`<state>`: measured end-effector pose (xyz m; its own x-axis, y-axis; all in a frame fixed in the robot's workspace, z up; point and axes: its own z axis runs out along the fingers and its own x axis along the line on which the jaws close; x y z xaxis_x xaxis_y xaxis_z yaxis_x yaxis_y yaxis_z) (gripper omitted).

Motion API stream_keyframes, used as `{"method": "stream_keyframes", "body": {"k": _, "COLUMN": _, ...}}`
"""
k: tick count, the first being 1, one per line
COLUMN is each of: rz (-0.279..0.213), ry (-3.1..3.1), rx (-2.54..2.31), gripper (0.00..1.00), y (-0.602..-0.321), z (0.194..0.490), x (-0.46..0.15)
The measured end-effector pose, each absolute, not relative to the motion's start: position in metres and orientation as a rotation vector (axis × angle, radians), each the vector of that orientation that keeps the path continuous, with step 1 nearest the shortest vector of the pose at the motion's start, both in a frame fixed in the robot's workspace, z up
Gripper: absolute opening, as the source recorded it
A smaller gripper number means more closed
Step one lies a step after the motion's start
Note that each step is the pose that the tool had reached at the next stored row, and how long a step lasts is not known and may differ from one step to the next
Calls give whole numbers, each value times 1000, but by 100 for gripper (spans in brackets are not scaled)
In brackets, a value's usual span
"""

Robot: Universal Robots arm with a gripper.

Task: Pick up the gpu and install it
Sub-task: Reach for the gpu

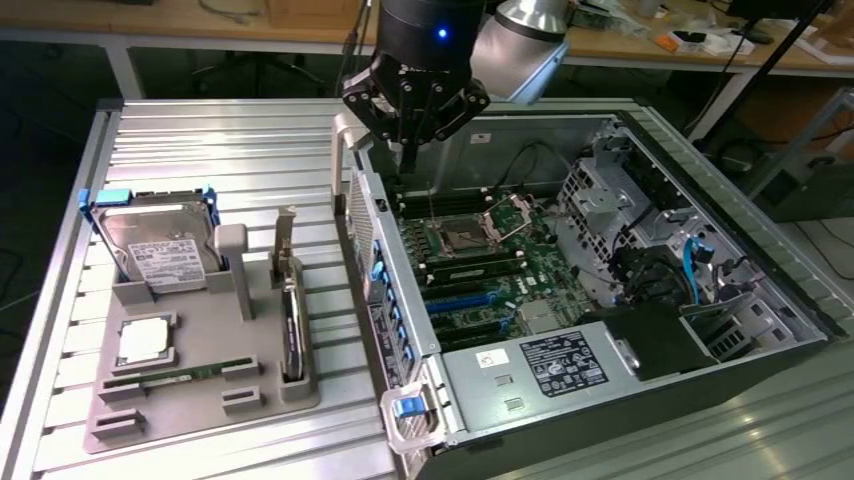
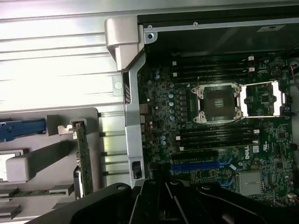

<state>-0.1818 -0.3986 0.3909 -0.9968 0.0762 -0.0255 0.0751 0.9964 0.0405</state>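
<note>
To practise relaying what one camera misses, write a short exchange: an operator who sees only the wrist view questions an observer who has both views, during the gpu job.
Operator: The wrist view gives me the motherboard. How is the gripper?
Observer: The gripper is shut and empty, hanging over the computer case edge beside the gray tray.
Operator: What shares that tray with the gpu?
Observer: A hard drive with a white label stands at the tray's far end, to the exterior view's left of the gpu.
</note>
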Motion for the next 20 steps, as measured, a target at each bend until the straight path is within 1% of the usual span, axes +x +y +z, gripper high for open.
{"method": "stream_keyframes", "body": {"k": 20, "rz": 62, "ry": 3112, "rx": 118, "gripper": 11, "y": -399, "z": 391, "x": -197}}
